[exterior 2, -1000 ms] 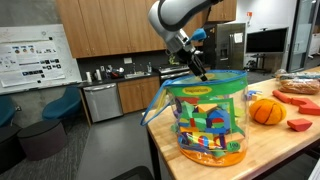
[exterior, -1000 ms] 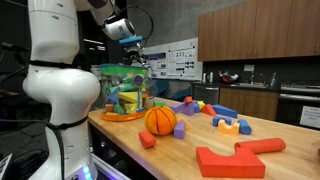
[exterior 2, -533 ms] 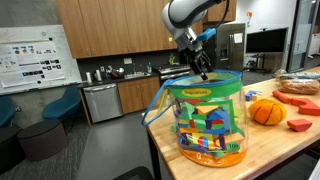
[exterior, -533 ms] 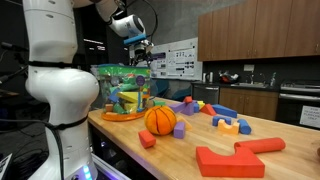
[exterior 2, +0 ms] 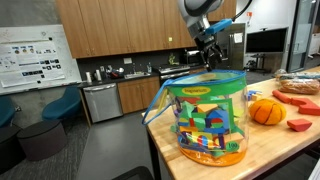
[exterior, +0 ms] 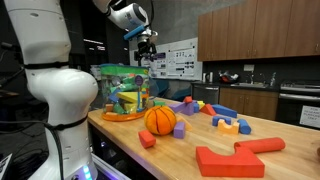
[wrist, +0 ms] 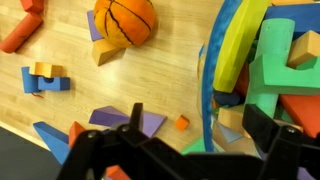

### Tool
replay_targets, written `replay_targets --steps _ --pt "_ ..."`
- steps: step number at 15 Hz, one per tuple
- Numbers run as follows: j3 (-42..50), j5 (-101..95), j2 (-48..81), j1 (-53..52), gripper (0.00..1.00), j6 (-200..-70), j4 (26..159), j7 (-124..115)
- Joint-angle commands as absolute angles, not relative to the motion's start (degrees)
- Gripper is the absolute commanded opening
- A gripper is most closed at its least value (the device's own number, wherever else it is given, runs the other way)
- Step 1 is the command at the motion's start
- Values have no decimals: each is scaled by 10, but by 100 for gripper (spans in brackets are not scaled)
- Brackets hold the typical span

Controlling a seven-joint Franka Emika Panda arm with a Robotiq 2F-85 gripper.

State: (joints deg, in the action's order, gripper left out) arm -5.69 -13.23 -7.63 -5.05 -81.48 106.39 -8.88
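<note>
Tool [exterior: 147,50] hangs open, pointing down, above the clear toy tub [exterior: 124,92]

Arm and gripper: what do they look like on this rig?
The arm has glossy white rounded shells with black bands at the joints. A blue part sits at the wrist. The gripper is black; its two fingers look dark and blocky in the wrist view.

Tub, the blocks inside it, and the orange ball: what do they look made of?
Tub: clear plastic, glossy; the contents show through its wall. Blocks: probably foam, matte, with soft rounded edges. Ball: basketball-style with black seams; cannot tell what material.
</note>
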Motion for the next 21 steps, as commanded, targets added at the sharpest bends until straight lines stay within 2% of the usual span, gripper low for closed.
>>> replay_targets --steps 1,14,16,21 --pt "-58 -132 -83 -48 100 -813 1066 -90" --pt "-46 -128 -52 -37 100 -872 1082 -103" --pt "-44 -128 -46 -35 74 -879 1085 -100" --pt "-41 -129 -37 -35 37 -889 1085 -99"
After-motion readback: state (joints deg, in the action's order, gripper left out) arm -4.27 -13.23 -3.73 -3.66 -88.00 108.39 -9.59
